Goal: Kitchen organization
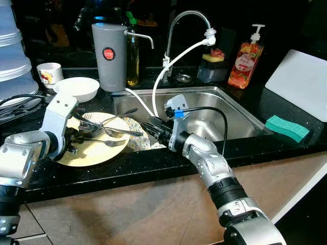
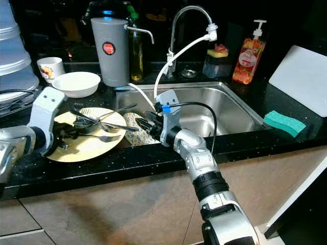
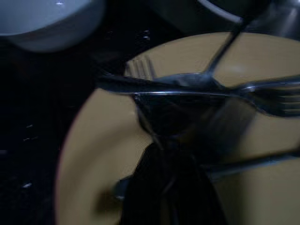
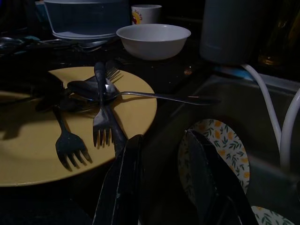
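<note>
The cutlery [image 1: 104,130] lay piled on the yellow plate [image 1: 76,153] beside the sink's left rim, handles pointing in mixed directions. The left gripper [image 1: 76,138] was nearer, state indeterminable; the right gripper [image 1: 153,127] was spread.

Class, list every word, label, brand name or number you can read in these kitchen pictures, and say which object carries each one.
Nothing can be read in full.
Grey jug: a round red badge with pale lettering, too small to read.
Soap bottle: a colourful fruit label, print too blurred to read.
White cup: a red and yellow picture, no readable words.
Yellow plate, white bowl and green sponge: no text.
</note>
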{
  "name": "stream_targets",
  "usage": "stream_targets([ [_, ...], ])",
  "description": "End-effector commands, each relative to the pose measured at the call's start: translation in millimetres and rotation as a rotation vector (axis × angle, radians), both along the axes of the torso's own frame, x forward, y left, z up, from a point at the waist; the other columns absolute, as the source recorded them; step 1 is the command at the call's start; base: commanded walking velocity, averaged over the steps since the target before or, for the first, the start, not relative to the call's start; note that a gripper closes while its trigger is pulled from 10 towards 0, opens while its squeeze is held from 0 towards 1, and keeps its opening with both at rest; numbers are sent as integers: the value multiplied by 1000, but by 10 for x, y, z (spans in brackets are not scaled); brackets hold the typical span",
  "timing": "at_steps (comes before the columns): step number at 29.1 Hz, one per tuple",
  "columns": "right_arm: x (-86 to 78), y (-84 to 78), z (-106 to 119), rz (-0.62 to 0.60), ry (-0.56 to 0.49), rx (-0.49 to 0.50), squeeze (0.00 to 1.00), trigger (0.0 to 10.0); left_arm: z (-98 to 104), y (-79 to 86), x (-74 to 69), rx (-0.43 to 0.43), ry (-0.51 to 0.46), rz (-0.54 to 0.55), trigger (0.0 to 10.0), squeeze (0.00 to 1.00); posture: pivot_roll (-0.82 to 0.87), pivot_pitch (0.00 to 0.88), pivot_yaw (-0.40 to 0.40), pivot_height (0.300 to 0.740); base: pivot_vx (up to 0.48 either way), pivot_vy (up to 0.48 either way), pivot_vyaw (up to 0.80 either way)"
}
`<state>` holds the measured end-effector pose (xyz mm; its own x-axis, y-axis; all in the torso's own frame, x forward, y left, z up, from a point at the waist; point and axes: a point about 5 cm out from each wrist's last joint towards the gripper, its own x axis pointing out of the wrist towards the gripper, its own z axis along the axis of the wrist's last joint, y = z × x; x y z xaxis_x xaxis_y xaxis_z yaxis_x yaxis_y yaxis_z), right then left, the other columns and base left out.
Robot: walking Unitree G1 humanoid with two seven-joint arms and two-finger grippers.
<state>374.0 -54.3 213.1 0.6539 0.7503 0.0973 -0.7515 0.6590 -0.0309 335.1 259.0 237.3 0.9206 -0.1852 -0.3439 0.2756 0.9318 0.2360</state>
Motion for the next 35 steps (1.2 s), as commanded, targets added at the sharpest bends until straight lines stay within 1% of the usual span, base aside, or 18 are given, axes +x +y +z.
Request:
stream_targets([
  [1,-27,35,-22,16,8,-12,0,10000,73,-9,43,-24,-54,15,0,0,45,0,-89,740,0,0,0],
  [9,-51,62,-29,32,21,-11,0,10000,187,-20,31,-55,-122,26,0,0,41,0,-96,740,0,0,0],
  [11,-56,64,-32,36,25,-8,0,10000,258,-34,26,-58,-175,12,0,0,39,0,-102,740,0,0,0],
  [12,-56,64,-32,36,25,-8,0,10000,258,-34,26,-58,-175,12,0,0,39,0,-102,740,0,0,0],
  [13,-58,65,-32,38,26,-8,0,10000,300,-45,26,-66,-207,2,0,0,39,0,-102,740,0,0,0],
  [16,-65,75,-25,43,32,-1,0,10000,427,-90,32,-124,-308,-21,0,0,38,0,-105,740,0,0,0],
  [19,-75,100,-10,49,38,13,0,10000,589,-153,33,-247,-438,-51,0,0,34,0,-105,740,0,0,0],
  [20,-75,100,-10,49,38,13,0,10000,589,-153,33,-247,-438,-51,0,0,34,0,-105,740,0,0,0],
  [21,-87,119,-8,53,40,18,0,10000,659,-197,30,-338,-500,-76,0,0,33,0,-104,740,0,0,0],
  [22,-94,131,-7,55,40,20,0,10000,694,-232,27,-401,-533,-100,0,0,34,0,-105,740,0,0,0],
  [23,-94,131,-7,55,40,20,0,10000,694,-232,27,-401,-533,-100,0,0,34,0,-105,740,0,0,0],
  [24,-99,143,-7,56,41,23,0,10000,710,-270,25,-467,-553,-126,0,0,34,0,-104,740,0,0,0],
  [25,-99,143,-7,56,41,23,0,10000,710,-270,25,-467,-553,-126,0,0,34,0,-104,740,0,0,0],
  [28,-95,157,4,46,43,36,0,10000,637,-433,28,-619,-548,-213,0,0,29,0,-100,740,0,0,0],
  [31,-91,155,10,42,43,40,0,10000,623,-463,28,-645,-550,-225,0,0,29,0,-100,740,0,0,0],
  [32,-75,142,39,28,45,60,0,10000,629,-514,15,-732,-557,-259,0,0,27,0,-98,740,0,0,0],
  [33,-75,142,39,28,45,60,0,10000,629,-514,15,-732,-557,-259,0,0,27,0,-98,740,0,0,0],
  [35,-48,113,108,8,58,119,0,10000,656,-597,-24,-900,-590,-332,0,0,24,0,-97,740,0,0,0],
])
